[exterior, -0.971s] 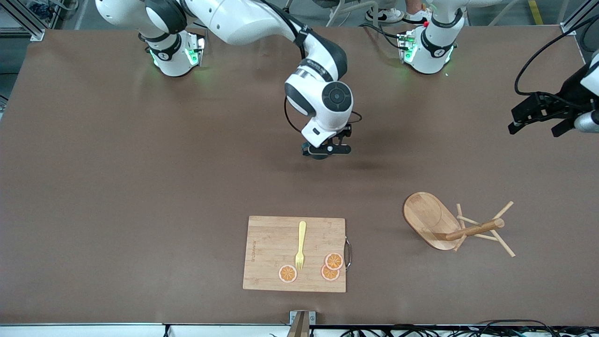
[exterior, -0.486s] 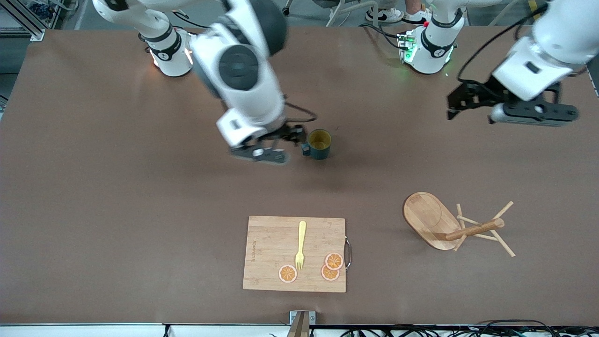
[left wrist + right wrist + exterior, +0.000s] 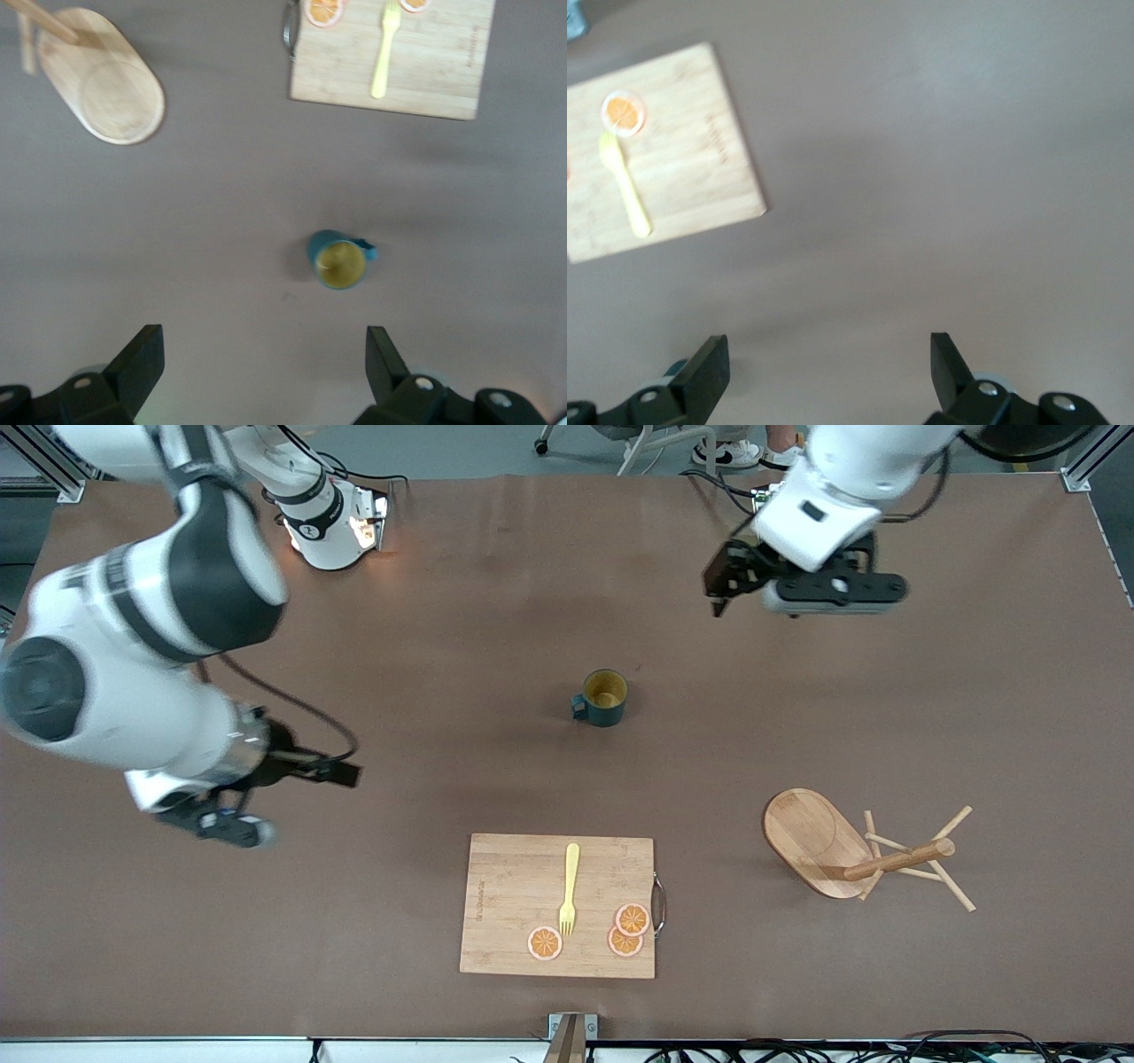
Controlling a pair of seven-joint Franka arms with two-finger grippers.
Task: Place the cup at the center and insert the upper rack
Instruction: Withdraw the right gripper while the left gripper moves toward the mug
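- Cup [image 3: 605, 697] is standing upright near the middle of the table [image 3: 443, 602], mouth up, handle turned toward the right arm's end, with nothing gripping it
- Left gripper [image 3: 722, 589] is hanging in the air over bare table toward the left arm's end, fingers [image 3: 137, 359] spread wide and holding nothing; in the left wrist view the cup [image 3: 339, 261] is showing between and past the two fingers, well apart from them
- Right gripper [image 3: 341, 772] is hanging over bare table toward the right arm's end, jaws wide apart and empty, with the cup well away from it toward the table's middle
- Upper rack [image 3: 850, 850] is standing upright toward the left arm's end, nearer the front camera than the cup and the left gripper, oval base flat on the table and pegs sticking out
- Cutting board [image 3: 558, 905] is lying nearer the front camera than the cup, between the two grippers' ends, carrying a yellow fork [image 3: 569, 887] and three orange slices [image 3: 632, 919]
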